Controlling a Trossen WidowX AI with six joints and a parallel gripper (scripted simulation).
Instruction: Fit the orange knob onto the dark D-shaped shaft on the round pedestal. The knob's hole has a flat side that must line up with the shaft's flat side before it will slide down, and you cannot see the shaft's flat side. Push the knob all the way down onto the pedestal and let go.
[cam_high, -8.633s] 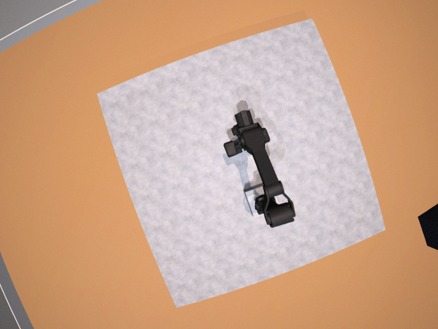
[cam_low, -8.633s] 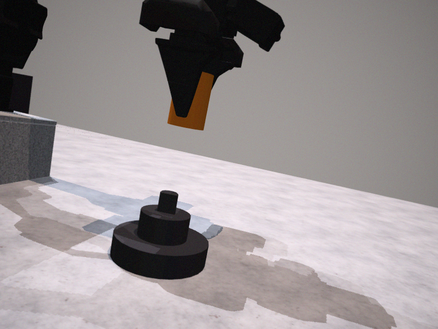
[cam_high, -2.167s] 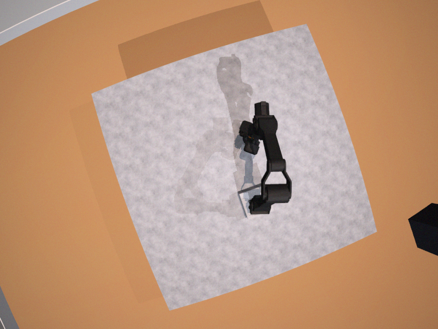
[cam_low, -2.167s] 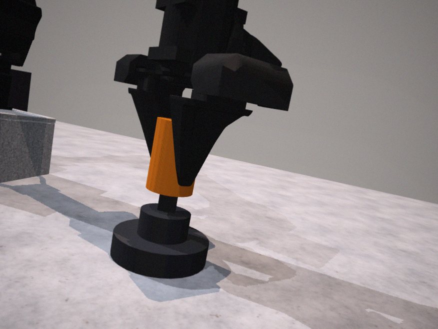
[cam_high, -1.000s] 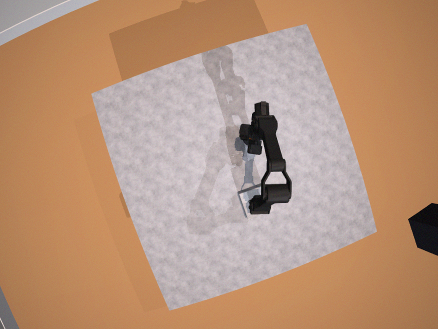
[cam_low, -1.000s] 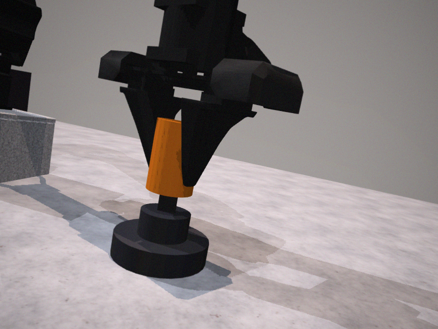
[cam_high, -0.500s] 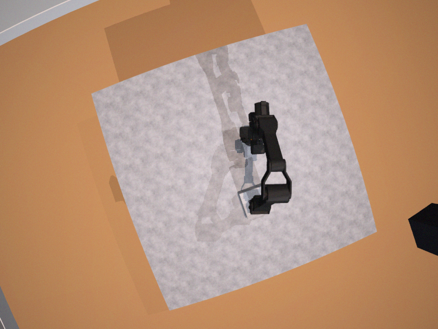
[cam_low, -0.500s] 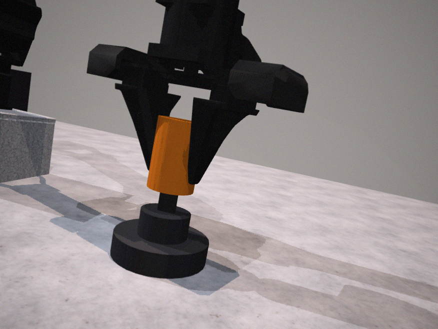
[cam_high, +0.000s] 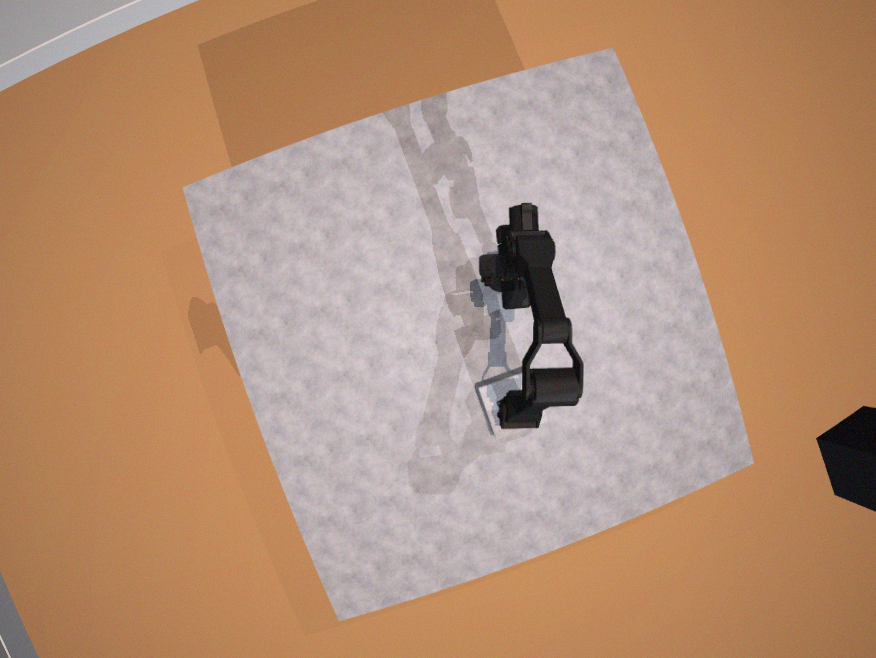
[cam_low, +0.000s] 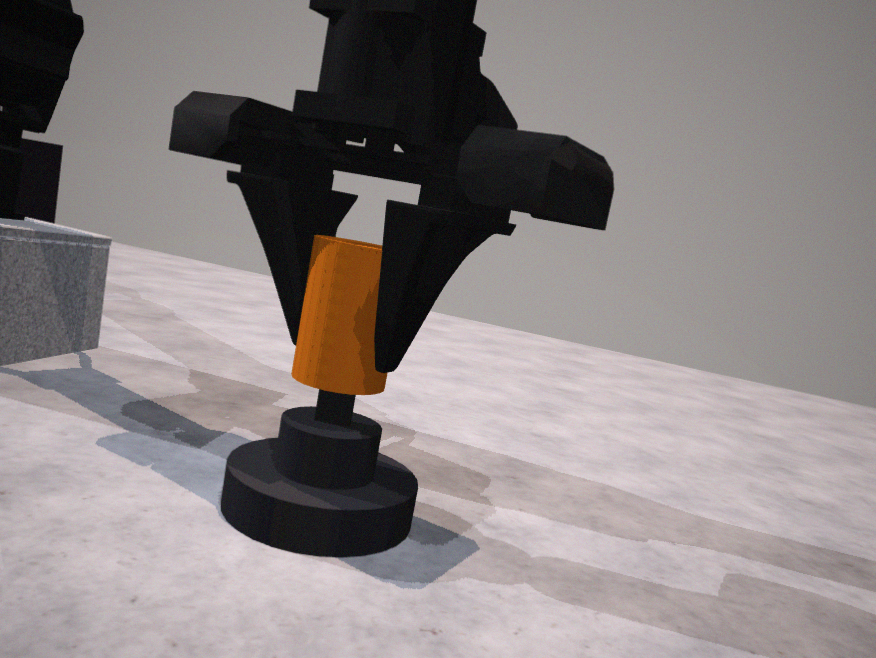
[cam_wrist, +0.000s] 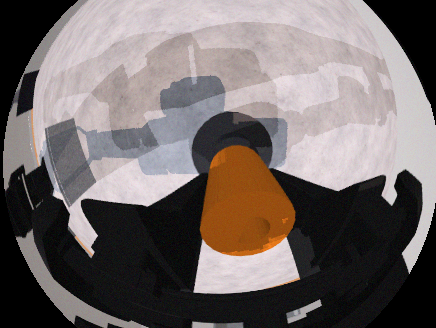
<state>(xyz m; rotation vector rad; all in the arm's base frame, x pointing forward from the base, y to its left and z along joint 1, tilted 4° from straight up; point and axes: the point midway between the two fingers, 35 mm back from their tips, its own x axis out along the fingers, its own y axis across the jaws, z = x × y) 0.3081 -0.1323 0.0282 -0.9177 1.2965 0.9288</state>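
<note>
My gripper (cam_low: 339, 356) (cam_wrist: 238, 176) is shut on the orange knob (cam_low: 339, 318) (cam_wrist: 245, 200), one finger on each side. The knob is upright or nearly so, its wider end down, directly over the dark shaft (cam_low: 335, 407). A short length of shaft shows between the knob's lower rim and the small upper step of the round black pedestal (cam_low: 318, 520) (cam_wrist: 204, 142). The shaft's top is hidden by the knob, so I cannot tell whether it is inside the hole or against the knob's underside. The flat sides are not visible. In the top view the arm hides knob and pedestal.
The pedestal stands on a mottled pale square surface (cam_high: 318, 283) (cam_low: 672, 453). A grey block (cam_low: 49, 290) (cam_wrist: 70, 162) stands to the left in the exterior view, with part of the arm above it. A black box (cam_high: 853, 463) is beyond the surface at the right in the top view.
</note>
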